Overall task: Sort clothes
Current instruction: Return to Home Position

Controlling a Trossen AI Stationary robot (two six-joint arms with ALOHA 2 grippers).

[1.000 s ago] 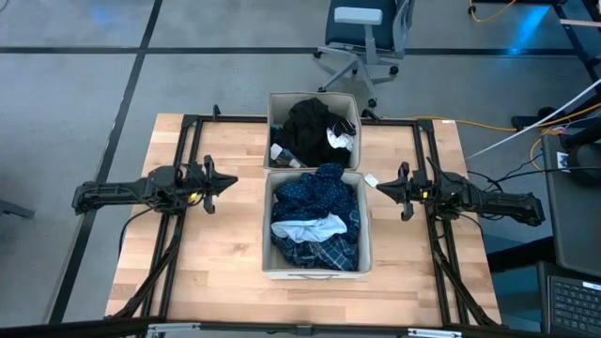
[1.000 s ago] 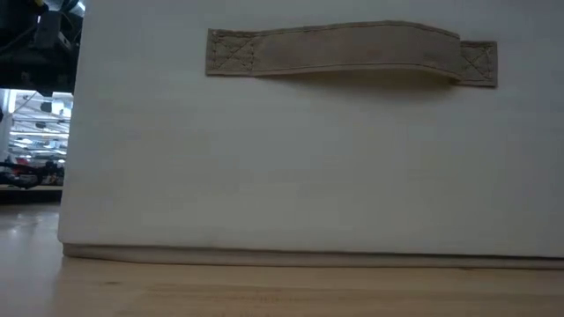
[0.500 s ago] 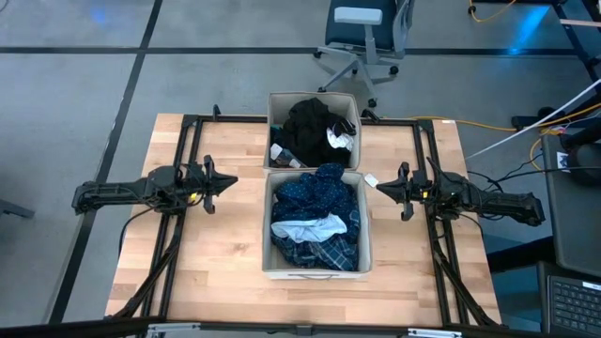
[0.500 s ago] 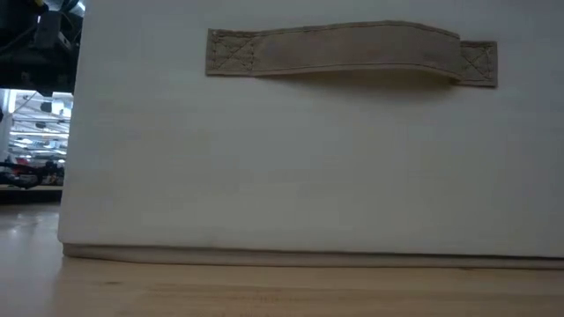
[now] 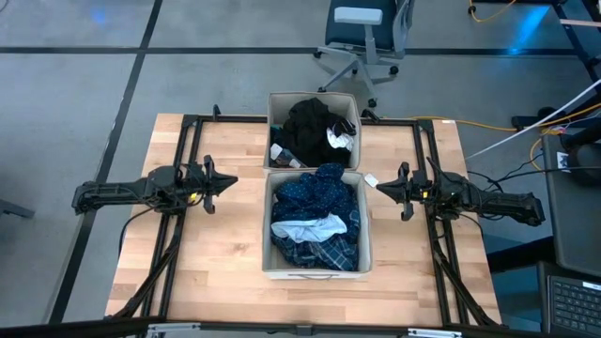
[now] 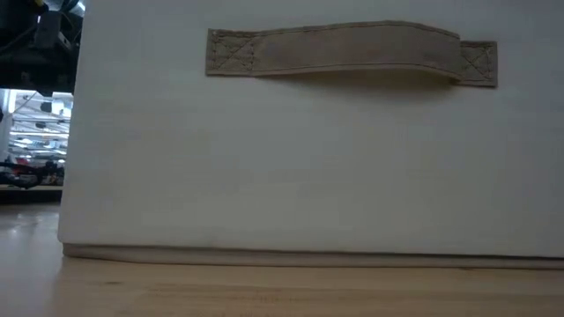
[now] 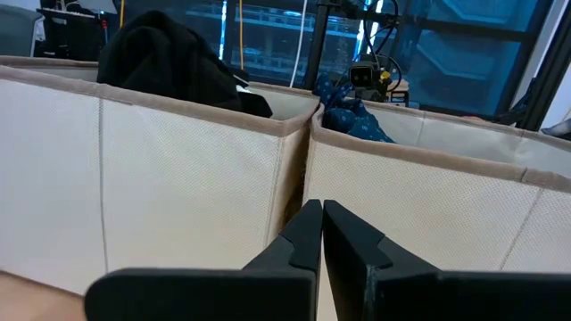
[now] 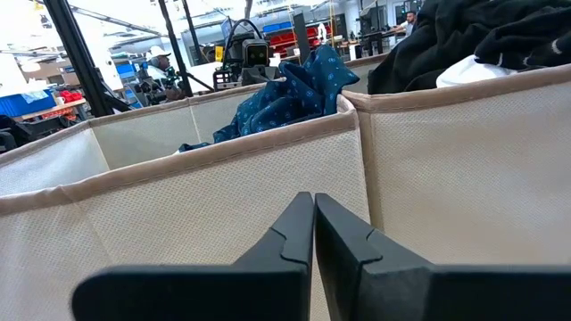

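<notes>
Two beige fabric bins stand in the middle of the table. The far bin (image 5: pixel 273 117) holds a black garment (image 5: pixel 310 129) with a white piece (image 5: pixel 340 139). The near bin (image 5: pixel 267 225) holds a navy dotted garment (image 5: pixel 319 192), a white top (image 5: pixel 308 228) and a blue-white plaid shirt (image 5: pixel 319 253). My left gripper (image 5: pixel 231 180) rests shut at the bins' left, my right gripper (image 5: pixel 368 181) shut at their right, both level and pointing at the gap between the bins. In the wrist views the shut fingers (image 7: pixel 319 223) (image 8: pixel 312 214) hold nothing.
Black arm frames (image 5: pixel 183 150) run along both sides of the wooden table (image 5: pixel 216 272). The near bin's front wall with its strap handle (image 6: pixel 344 51) fills the low view. An office chair (image 5: pixel 362 38) stands on the floor beyond the table's far edge.
</notes>
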